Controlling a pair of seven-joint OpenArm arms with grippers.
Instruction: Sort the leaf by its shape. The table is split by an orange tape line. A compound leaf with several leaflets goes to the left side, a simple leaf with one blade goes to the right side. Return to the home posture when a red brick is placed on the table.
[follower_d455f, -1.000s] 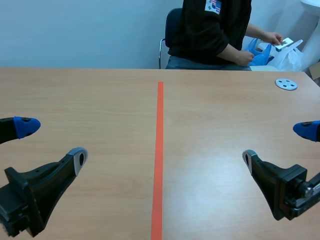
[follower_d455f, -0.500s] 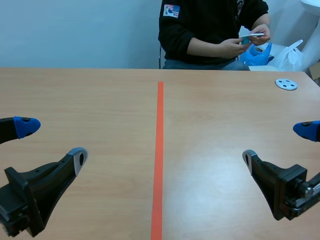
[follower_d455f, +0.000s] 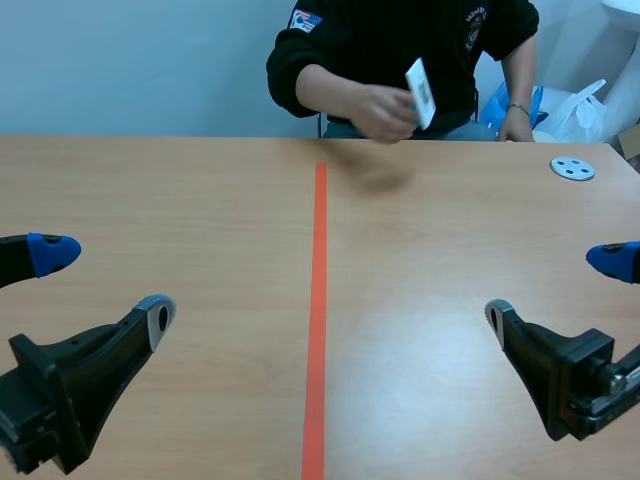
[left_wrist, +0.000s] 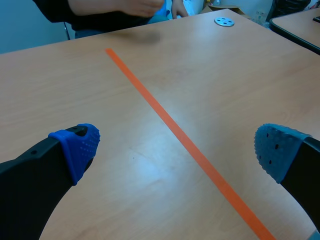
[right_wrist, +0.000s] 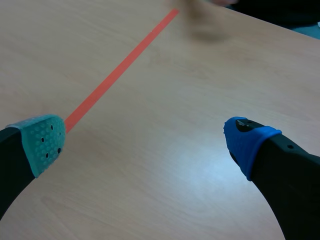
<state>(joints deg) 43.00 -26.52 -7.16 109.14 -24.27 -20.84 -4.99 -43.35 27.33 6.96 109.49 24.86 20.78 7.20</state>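
Light brown wood made up the counter (follower_d455f: 200, 200), with an orange tape line (follower_d455f: 319, 300) running down its middle toward a pale blue wall (follower_d455f: 150, 60). A person in a black top (follower_d455f: 400, 40) sat at the far edge. Their hand (follower_d455f: 385, 110) held a small white card (follower_d455f: 421, 93) up in the air, just right of the line; what was on it could not be seen. The left pincer (follower_d455f: 104, 284) and the right pincer (follower_d455f: 553, 289) were both wide open near the close edge, gripping nothing, one on each side of the line. A grey round disc with holes (follower_d455f: 573, 168) lay near the far right corner.

Left end effector (follower_d455f: 104, 283) low on its own side, spread wide, right end effector (follower_d455f: 555, 290) low opposite, likewise spread wide
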